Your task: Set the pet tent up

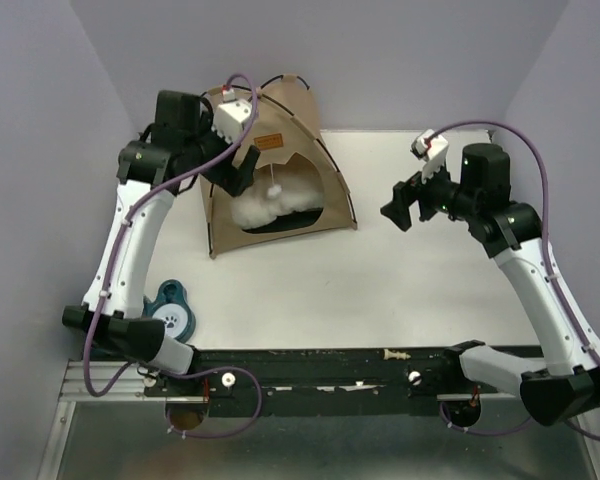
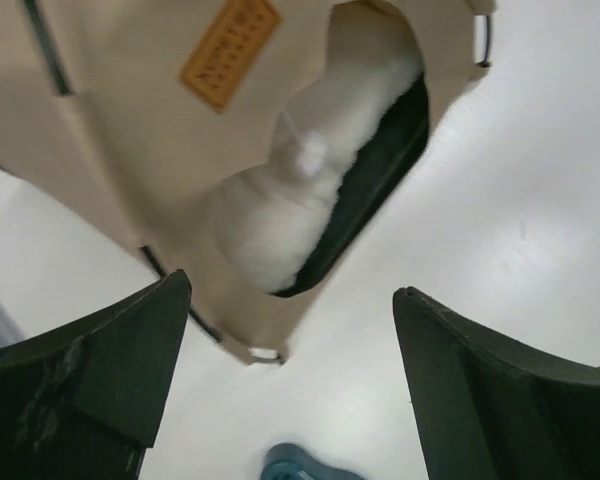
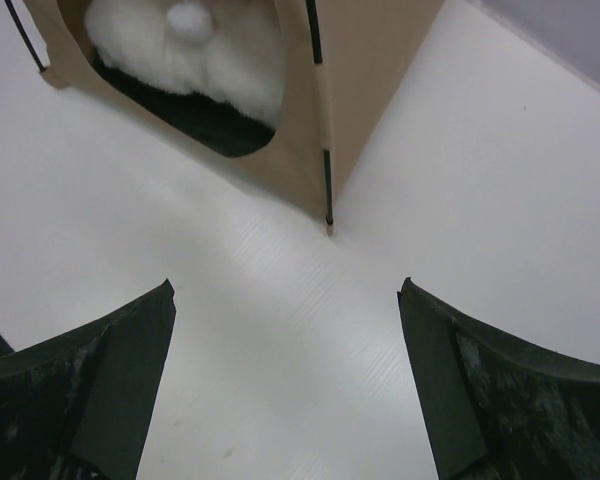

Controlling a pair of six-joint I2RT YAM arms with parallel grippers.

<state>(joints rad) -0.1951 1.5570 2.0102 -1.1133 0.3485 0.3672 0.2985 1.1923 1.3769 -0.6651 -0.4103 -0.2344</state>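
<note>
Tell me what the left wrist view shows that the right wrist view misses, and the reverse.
Only the left wrist view: the orange label on the pet tent, and a teal object at the bottom edge.
Only the right wrist view: the side panel facing the right arm, past a black corner pole.
Both: the tent standing, the white cushion inside it, the white pom-pom in the doorway, the white table, and an open, empty gripper: left gripper, right gripper.
</note>
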